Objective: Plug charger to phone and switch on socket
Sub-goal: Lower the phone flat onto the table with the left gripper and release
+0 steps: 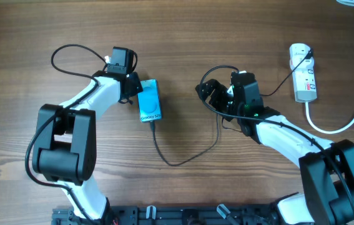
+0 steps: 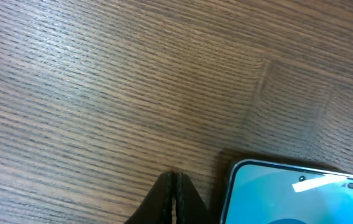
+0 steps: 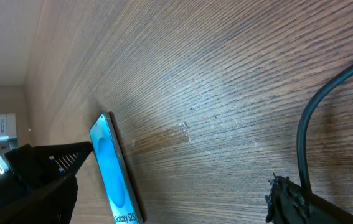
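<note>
The phone (image 1: 150,100) lies flat on the wooden table with its light blue screen up; it also shows in the wrist views, phone (image 2: 294,196) and phone (image 3: 117,177). My left gripper (image 1: 134,92) is shut and empty right beside its left edge; in the left wrist view this gripper (image 2: 176,179) has both fingers pressed together. The charger (image 1: 177,161), a thin black cable, runs from the phone's bottom edge in a loop past my right gripper (image 1: 206,95) towards the socket (image 1: 304,74). The right gripper (image 3: 176,208) stands wide open, holding nothing, with the cable (image 3: 305,124) beside its right finger.
A thick white cord (image 1: 351,122) curves from the socket towards the right table edge. A black plug (image 1: 309,57) sits in the socket's far end. Both arm bases stand along the near edge.
</note>
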